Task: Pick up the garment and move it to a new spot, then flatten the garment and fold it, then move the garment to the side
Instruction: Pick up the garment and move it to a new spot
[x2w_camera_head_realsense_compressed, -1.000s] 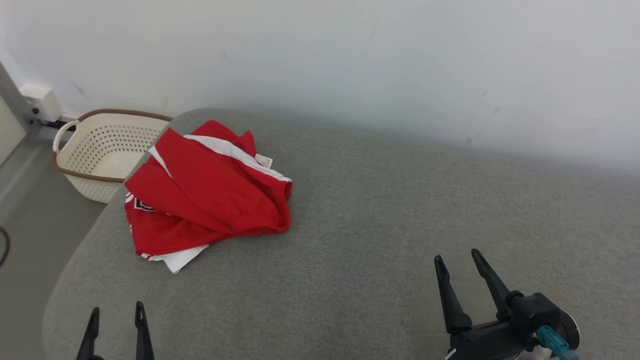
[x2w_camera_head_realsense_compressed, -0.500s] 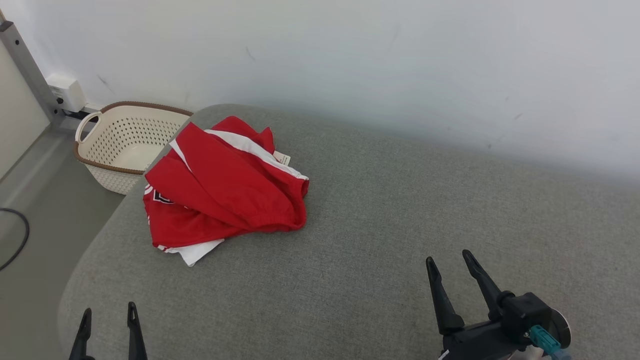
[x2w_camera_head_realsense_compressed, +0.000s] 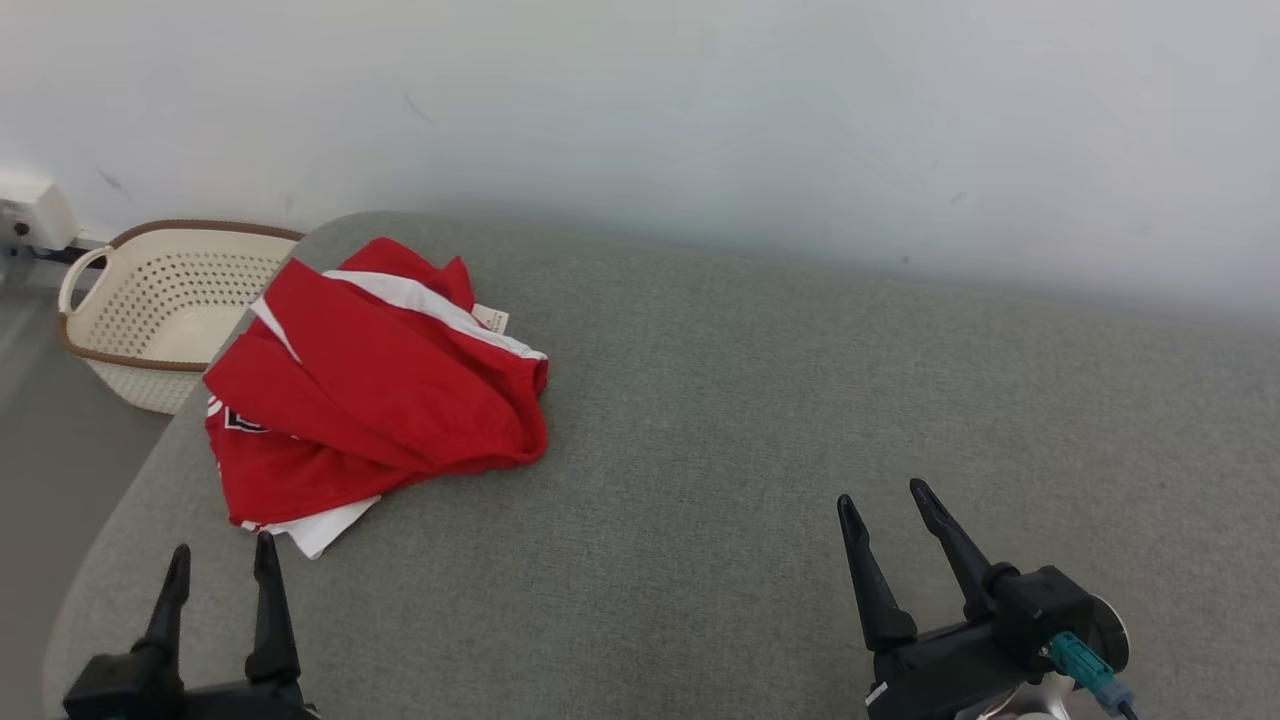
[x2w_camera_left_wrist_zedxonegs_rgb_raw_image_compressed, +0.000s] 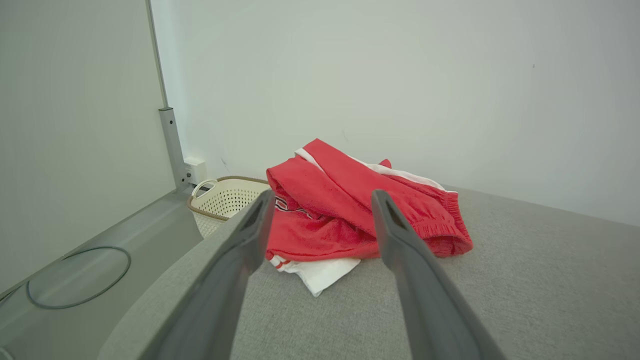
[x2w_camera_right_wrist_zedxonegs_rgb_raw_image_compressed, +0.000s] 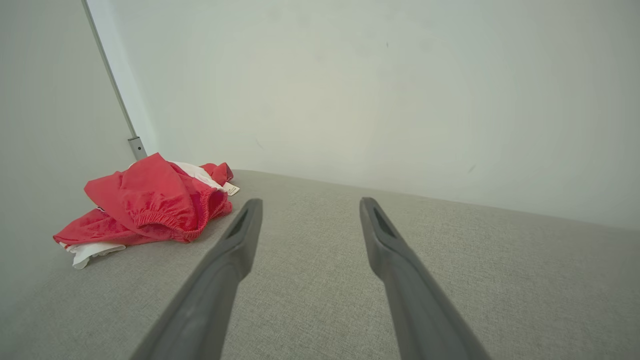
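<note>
Stock as I read it from my station, left to right, all placed against the basket. Basket (x2w_camera_head_realsense_compressed: 135, 385): cream, perforated, brown rim, on the floor off the left end of the grey cushion (x2w_camera_head_realsense_compressed: 750, 450). Left hand (x2w_camera_head_realsense_compressed: 222, 545): nearer me than the basket, low over the cushion's near edge, fingers spread, holding nothing, aimed at the garment and just short of its white corner. Garment (x2w_camera_head_realsense_compressed: 370, 390): red shorts with white trim, by my reading. It lies as a rumpled heap on the cushion's left end, just right of the basket, one edge reaching the cushion's rim beside it. Long axis, as far as a heap has one: diagonal, from the white corner on the near side up toward the far edge. Elastic waistband turned right, away from the basket; printed crest toward it. Right hand (x2w_camera_head_realsense_compressed: 883, 493): well right of the basket, far from the garment, fingers spread, empty. Progress, my judgement: nothing done; pickup, move, flatten, fold and set-aside all outstanding.
</note>
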